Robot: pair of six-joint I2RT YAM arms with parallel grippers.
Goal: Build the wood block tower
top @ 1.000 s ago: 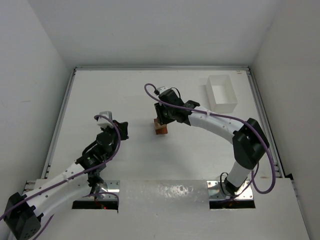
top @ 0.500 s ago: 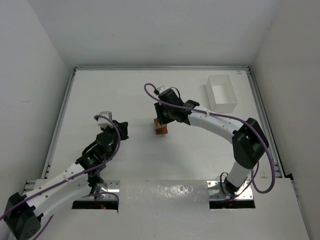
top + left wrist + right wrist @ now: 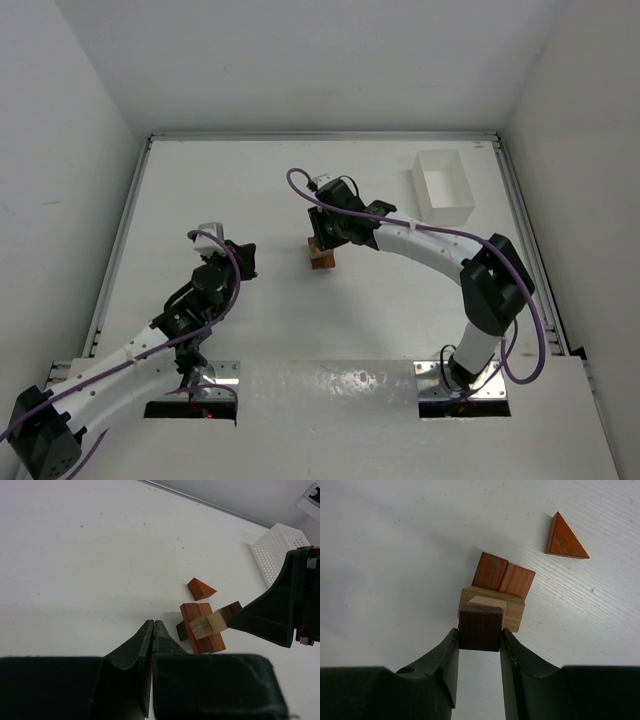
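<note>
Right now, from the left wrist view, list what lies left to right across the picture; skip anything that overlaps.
left gripper, jaws shut → wood block tower → dark brown block, gripped → right gripper. The wedge and the white box overlap these, so they are left out.

Colours, right wrist view: dark brown cube [image 3: 480, 628] lower centre, pale tan bar [image 3: 516, 615] mid-frame, two reddish-brown blocks [image 3: 503, 579] just above. The triangle [image 3: 564, 540] upper right is reddish-brown too (faint grain). The table [image 3: 395, 545] is plain white. The box [image 3: 277, 552] is white with a dotted mesh pattern. The right gripper [image 3: 479, 636] is black and the cables [image 3: 290, 181] are purple.
</note>
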